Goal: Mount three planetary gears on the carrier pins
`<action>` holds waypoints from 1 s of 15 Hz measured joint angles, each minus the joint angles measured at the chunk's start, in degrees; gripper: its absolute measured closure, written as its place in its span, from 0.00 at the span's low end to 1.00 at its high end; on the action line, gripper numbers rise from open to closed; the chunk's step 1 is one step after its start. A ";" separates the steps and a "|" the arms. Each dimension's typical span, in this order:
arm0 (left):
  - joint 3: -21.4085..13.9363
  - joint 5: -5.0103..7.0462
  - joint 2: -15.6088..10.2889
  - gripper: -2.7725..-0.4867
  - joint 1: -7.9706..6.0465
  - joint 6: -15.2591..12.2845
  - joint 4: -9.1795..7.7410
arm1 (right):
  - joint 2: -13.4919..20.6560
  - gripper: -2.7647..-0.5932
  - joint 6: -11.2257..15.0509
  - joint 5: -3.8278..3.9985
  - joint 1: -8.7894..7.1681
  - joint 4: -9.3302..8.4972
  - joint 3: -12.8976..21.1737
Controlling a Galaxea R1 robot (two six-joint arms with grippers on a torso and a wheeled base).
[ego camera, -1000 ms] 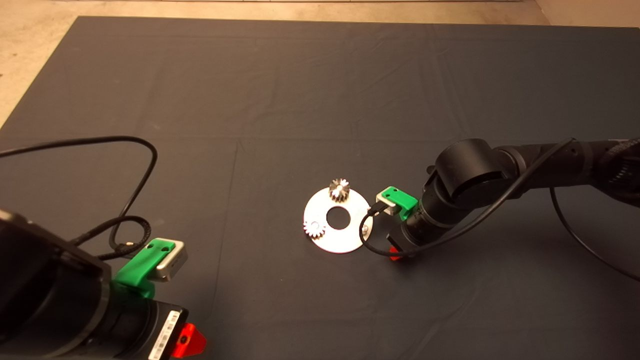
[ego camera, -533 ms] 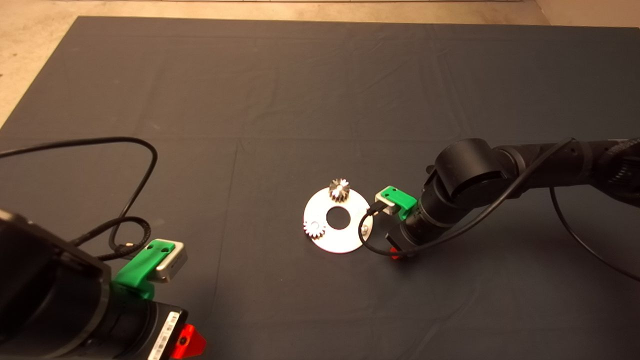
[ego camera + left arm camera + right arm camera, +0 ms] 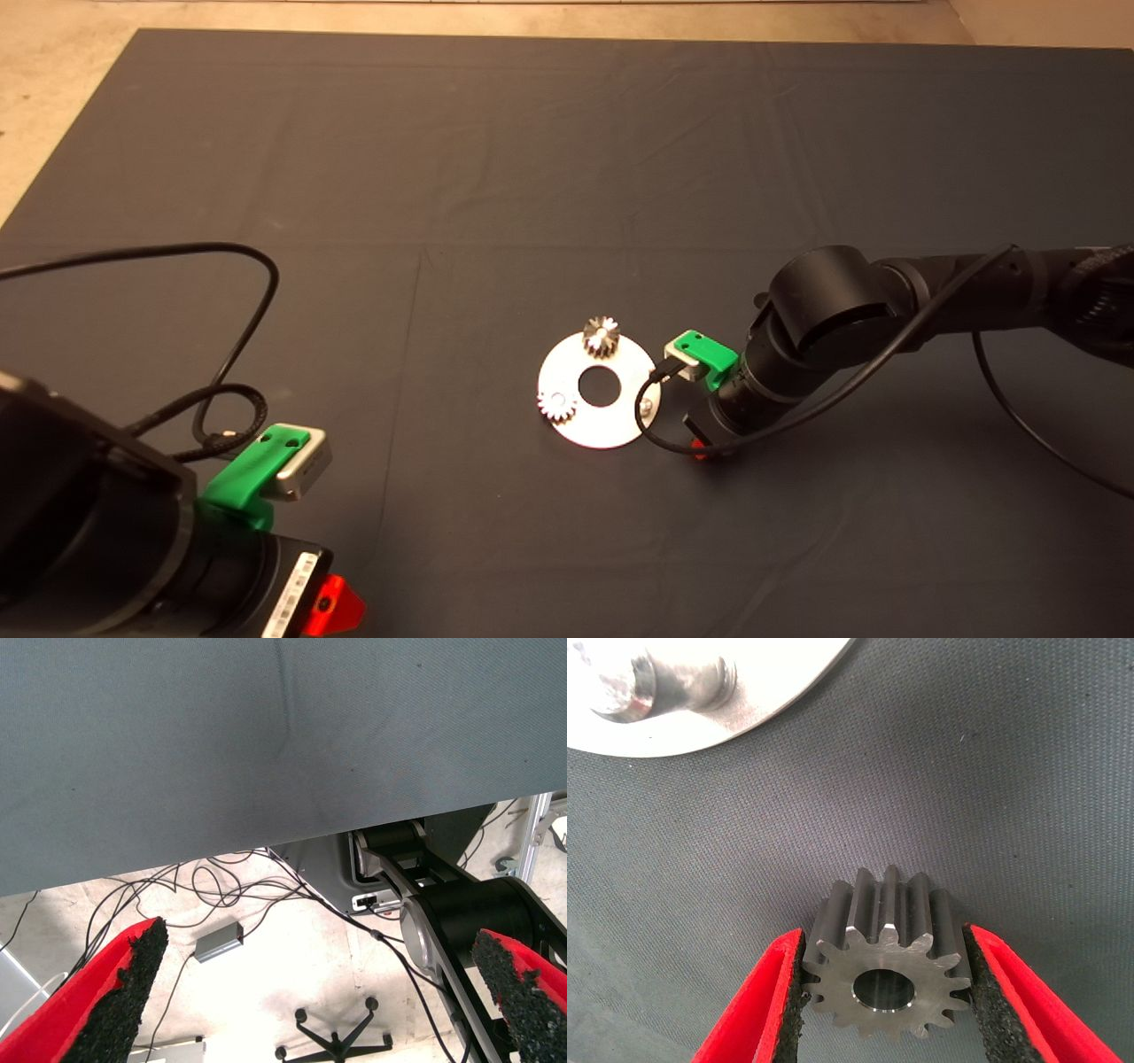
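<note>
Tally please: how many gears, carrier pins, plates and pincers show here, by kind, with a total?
Planetary gears: 3, two on the plate, one between the right pincer's pads
Carrier pins: 1 bare; two hidden under gears
Round plate: 1
Pincers: 2, left, right
Total: 7

Both arms are black and cylindrical, the right arm ending in a fat rounded joint with a thin black cable looping loosely off it. Each wrist carries a green bracket holding a small silver-grey camera block, and the left arm bears a white barcode sticker. The fingers are bright red wedges faced with rough black foam pads.
</note>
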State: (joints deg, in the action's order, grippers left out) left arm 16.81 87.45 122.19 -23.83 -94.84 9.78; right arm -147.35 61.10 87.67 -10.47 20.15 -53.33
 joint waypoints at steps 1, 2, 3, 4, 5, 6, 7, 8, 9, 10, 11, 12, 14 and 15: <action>0.00 -0.02 0.02 0.13 0.00 0.00 0.00 | 0.00 0.73 0.00 0.02 0.00 -0.01 0.00; 0.00 -0.02 0.02 0.13 0.00 0.00 0.00 | 0.00 0.73 0.00 0.02 0.02 0.00 0.02; 0.00 -0.01 0.02 0.13 0.00 0.00 -0.02 | 0.00 0.73 0.00 0.02 0.00 0.00 0.02; 0.00 -0.01 0.02 0.13 0.00 0.00 -0.02 | 0.00 0.73 0.00 0.04 0.00 0.00 0.02; 0.00 0.00 0.02 0.13 0.00 0.00 -0.05 | 0.00 0.73 0.00 0.04 0.00 0.00 0.02; 0.00 0.00 0.02 0.13 0.00 0.00 -0.07 | 0.00 0.74 -0.02 0.04 0.00 0.00 0.09; 0.00 -0.02 0.02 0.13 0.00 0.00 -0.11 | 0.00 0.75 -0.34 0.13 0.02 0.16 0.28; 0.00 -0.02 0.02 0.13 0.00 0.02 -0.13 | 0.00 0.75 -0.74 0.24 0.02 0.24 0.44; 0.00 -0.02 0.02 0.13 0.00 0.01 -0.16 | 0.02 0.75 -1.55 0.26 0.02 0.57 0.80; 0.00 0.00 0.02 0.13 0.00 0.00 -0.18 | 0.02 0.75 -2.08 0.25 0.04 0.84 1.07; 0.00 -0.02 0.02 0.13 0.00 0.00 -0.22 | 0.02 0.76 -2.64 0.22 0.06 1.07 1.22; 0.00 0.00 0.03 0.13 0.00 0.00 -0.38 | 0.05 0.76 -2.89 0.24 0.13 1.32 1.36; 0.00 -0.02 0.02 0.13 0.00 0.00 -0.49 | 0.05 0.77 -3.56 0.22 0.13 1.57 1.51; 0.00 0.00 0.03 0.13 0.00 0.00 -0.55 | 0.07 0.77 -3.75 0.22 0.13 1.89 1.63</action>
State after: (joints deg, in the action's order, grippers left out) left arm 16.81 87.45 122.22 -23.83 -94.84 9.23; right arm -147.27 57.35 87.89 -10.34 22.04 -51.70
